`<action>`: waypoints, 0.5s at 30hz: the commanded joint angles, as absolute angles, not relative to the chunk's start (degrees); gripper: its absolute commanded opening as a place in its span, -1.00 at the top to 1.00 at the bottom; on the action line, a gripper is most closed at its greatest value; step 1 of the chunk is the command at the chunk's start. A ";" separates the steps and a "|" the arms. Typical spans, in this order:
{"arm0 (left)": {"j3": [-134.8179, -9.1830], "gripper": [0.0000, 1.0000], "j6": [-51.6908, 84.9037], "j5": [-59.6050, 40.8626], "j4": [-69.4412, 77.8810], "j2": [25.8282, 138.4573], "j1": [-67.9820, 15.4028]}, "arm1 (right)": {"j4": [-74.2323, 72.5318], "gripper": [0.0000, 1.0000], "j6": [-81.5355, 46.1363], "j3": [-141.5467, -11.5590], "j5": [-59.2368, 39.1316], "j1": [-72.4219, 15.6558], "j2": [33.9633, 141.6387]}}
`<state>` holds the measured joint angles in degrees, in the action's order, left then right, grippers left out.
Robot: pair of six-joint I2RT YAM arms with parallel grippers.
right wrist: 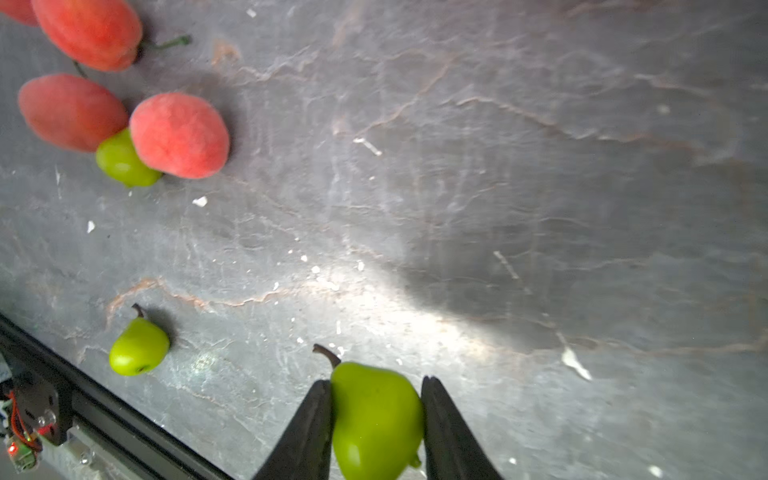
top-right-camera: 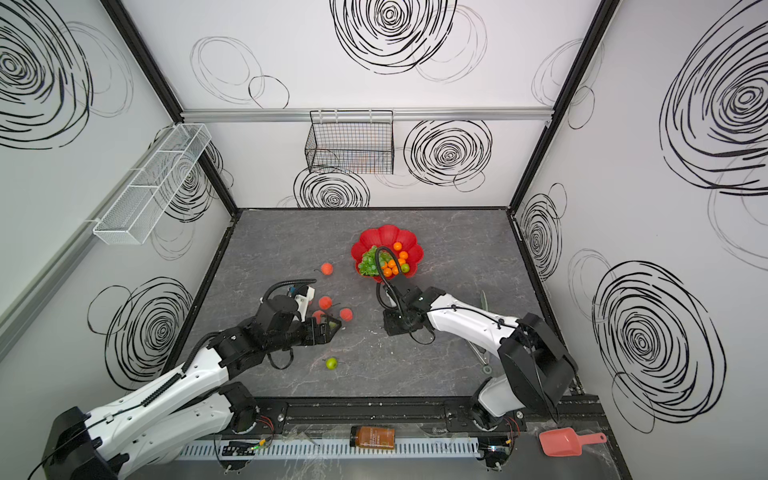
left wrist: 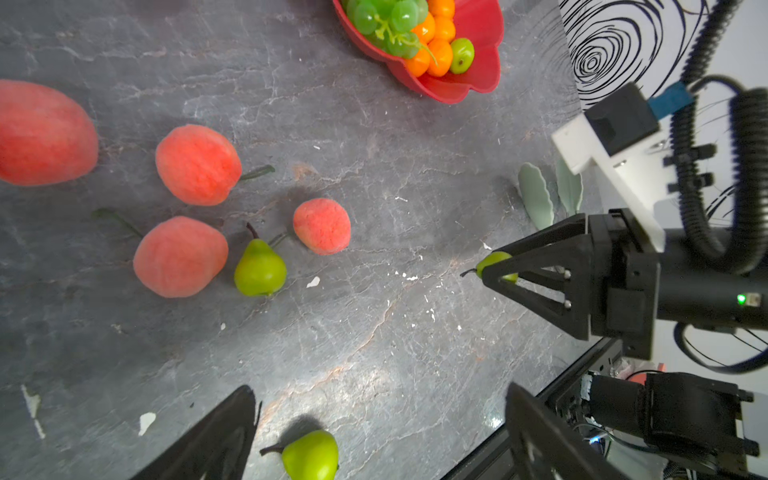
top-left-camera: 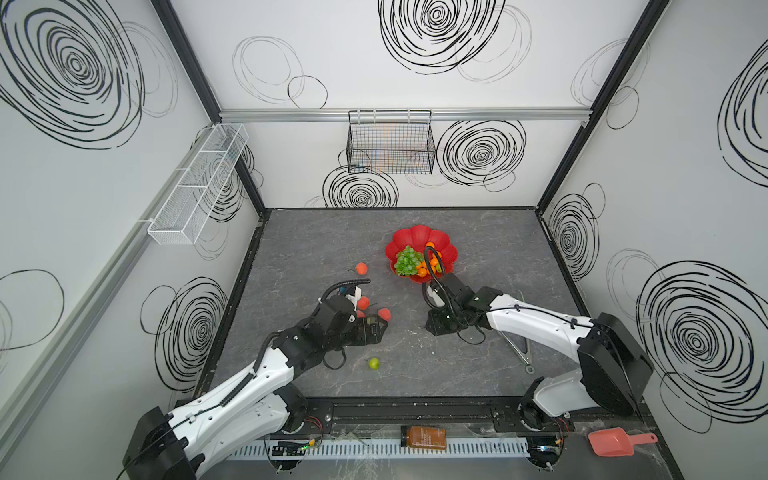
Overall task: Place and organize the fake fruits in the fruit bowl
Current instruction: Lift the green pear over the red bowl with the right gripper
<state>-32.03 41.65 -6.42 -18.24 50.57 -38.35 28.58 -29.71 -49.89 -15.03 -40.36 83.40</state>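
The red flower-shaped fruit bowl (top-left-camera: 415, 237) (top-right-camera: 382, 235) (left wrist: 478, 25) holds green grapes (top-left-camera: 407, 261), oranges (top-left-camera: 430, 245) and a green apple (left wrist: 461, 56). My right gripper (top-left-camera: 430, 328) (right wrist: 376, 380) hangs in front of the bowl, shut on a green pear (right wrist: 376, 419). Several peaches (top-left-camera: 362, 268) (left wrist: 197, 164) lie left of the bowl, with a green pear (left wrist: 259, 270) among them. My left gripper (top-left-camera: 376, 328) (left wrist: 380, 388) hovers open over them. Another green pear (top-left-camera: 374, 363) (left wrist: 311, 457) lies alone near the front edge, untouched.
Pale-green tongs (top-left-camera: 515, 345) lie under the right arm. A black wire basket (top-left-camera: 390, 143) hangs on the back wall and a white mesh basket (top-left-camera: 195, 183) on the left wall. A bottle (top-left-camera: 423, 436) and a pink scoop (top-left-camera: 615, 441) sit in front of the rail.
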 commanded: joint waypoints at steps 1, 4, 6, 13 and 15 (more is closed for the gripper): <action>-34.88 -0.92 39.06 -6.23 -13.37 52.03 -36.34 | 31.99 0.27 -25.84 -51.77 -14.35 -36.64 81.57; -35.95 -0.92 38.65 -7.51 -11.17 53.76 -34.92 | 32.99 0.27 -24.10 -53.79 -14.26 -33.49 81.41; -37.11 -0.92 37.93 -7.91 -10.04 55.17 -34.55 | 33.52 0.27 -23.02 -55.18 -14.31 -31.63 81.55; -41.64 -0.92 36.26 -9.70 -6.42 61.10 -33.60 | 34.99 0.27 -20.27 -60.17 -13.93 -27.16 83.32; -42.74 -0.92 36.04 -9.82 -5.19 62.72 -33.49 | 35.07 0.27 -19.47 -61.94 -14.06 -25.85 84.38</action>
